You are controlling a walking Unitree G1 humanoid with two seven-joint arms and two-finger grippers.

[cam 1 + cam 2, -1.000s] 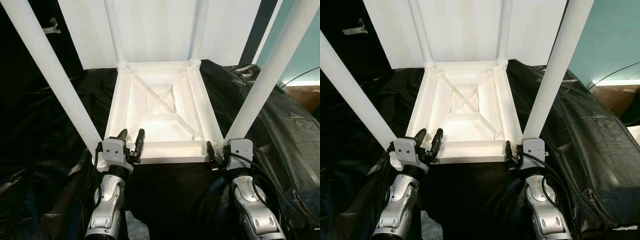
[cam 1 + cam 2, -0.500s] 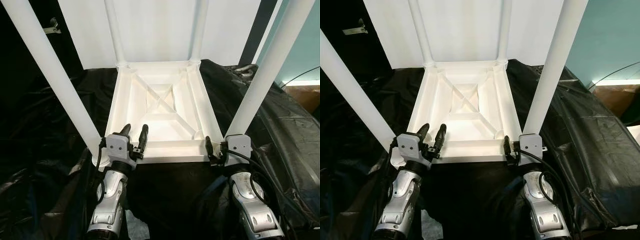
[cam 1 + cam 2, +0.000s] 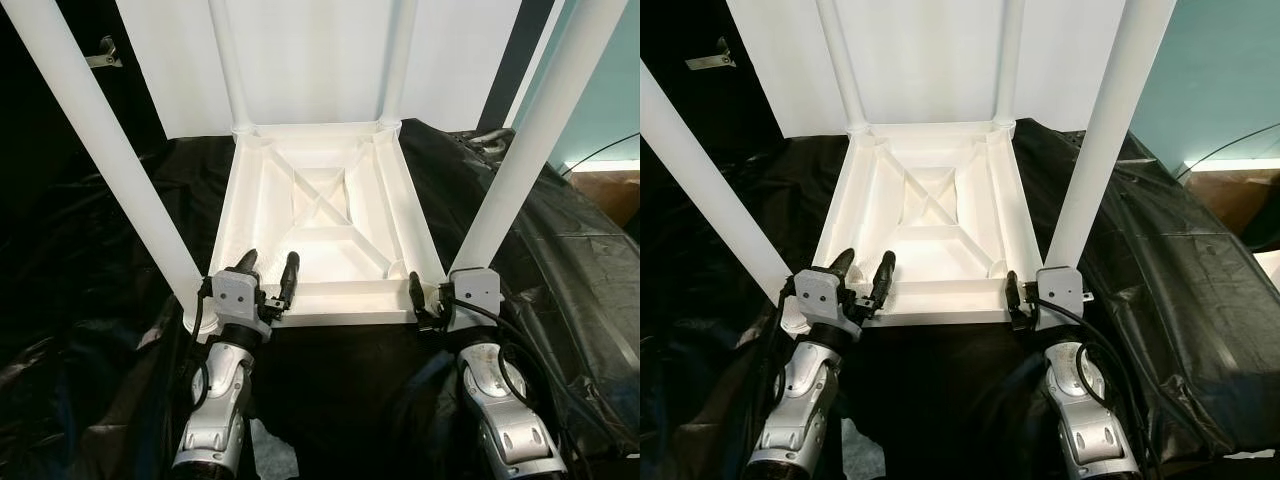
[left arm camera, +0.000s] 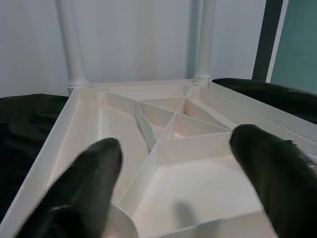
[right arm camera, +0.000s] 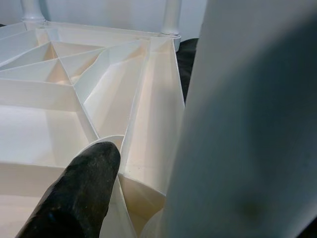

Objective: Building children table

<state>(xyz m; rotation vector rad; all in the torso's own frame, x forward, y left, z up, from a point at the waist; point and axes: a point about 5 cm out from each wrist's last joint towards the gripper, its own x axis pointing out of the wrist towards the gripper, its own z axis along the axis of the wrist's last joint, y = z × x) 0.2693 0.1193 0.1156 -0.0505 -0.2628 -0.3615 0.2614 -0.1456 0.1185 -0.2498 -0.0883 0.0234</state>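
Although it looks bulky, the upturned white moulded-plastic children's table (image 3: 325, 215) is probably light and stiff, with smooth, somewhat slippery skin. It lies top-down on the crumpled black plastic sheeting (image 3: 90, 250), dead centre, its ribbed underside facing up and three legs standing in their corner sockets, the near right one not yet seated. The near left white tubular leg (image 3: 100, 150) rises toward 11 o'clock, the near right white tubular leg (image 3: 525, 160) toward 1 o'clock, and two more stand at 12 against the white wall panel (image 3: 310, 60).

At 7 o'clock the left gripper (image 3: 268, 272) hovers over the near rim beside its leg socket, fingers spread and grasping nothing. At 5 o'clock the right gripper (image 3: 428, 292) sits against the base of the near right leg; one finger (image 5: 81, 191) lies inside the rim, but whether it clenches the leg I cannot tell.

Best holds, I judge, are low on a leg near its socket, or on the thin rim walls. Open room lies between the near legs; the sheeting could slide or snag underfoot.
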